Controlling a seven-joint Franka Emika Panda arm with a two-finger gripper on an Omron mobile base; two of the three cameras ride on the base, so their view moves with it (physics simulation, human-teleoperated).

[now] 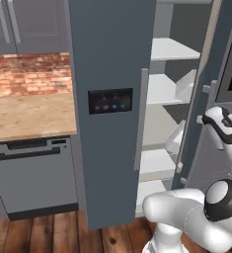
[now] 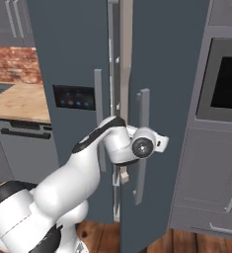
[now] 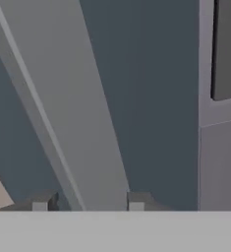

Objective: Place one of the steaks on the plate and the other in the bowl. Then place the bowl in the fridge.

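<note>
- Left base view: the fridge [image 1: 110, 99] stands with its right door [image 1: 206, 99] swung open, so the white shelves [image 1: 169, 49] show in the gap; none of them carries a bowl that I can make out. The left door, with its black panel of blue lights [image 1: 110, 101] and long silver handle [image 1: 143, 118], is closed. The arm's wrist [image 1: 221, 123] sits against the open door's outer side. Left of the fridge are a wooden tabletop [image 1: 28, 116] and a grey dishwasher [image 1: 33, 173]; no steak, plate or bowl lies on the visible part.
- Right base view: the arm reaches up to the right door's silver handle [image 2: 143, 143], and the gripper [image 2: 123, 174] sits just beside its lower half, in front of the right door. Whether it is touching the bar is hidden by the wrist.
- Hand view: the two grey fingertips [image 3: 43, 202] stand apart on either side of a pale grey bar running diagonally up, most likely the door handle. The jaws are part-way parted and not visibly pressed onto the bar, so I judge nothing is firmly grasped.
- Step in hand, as I read it: working the fridge door. To do it well, keep the bar centred between the fingertips, square the hand to it, and move along the door's arc, not straight.
</note>
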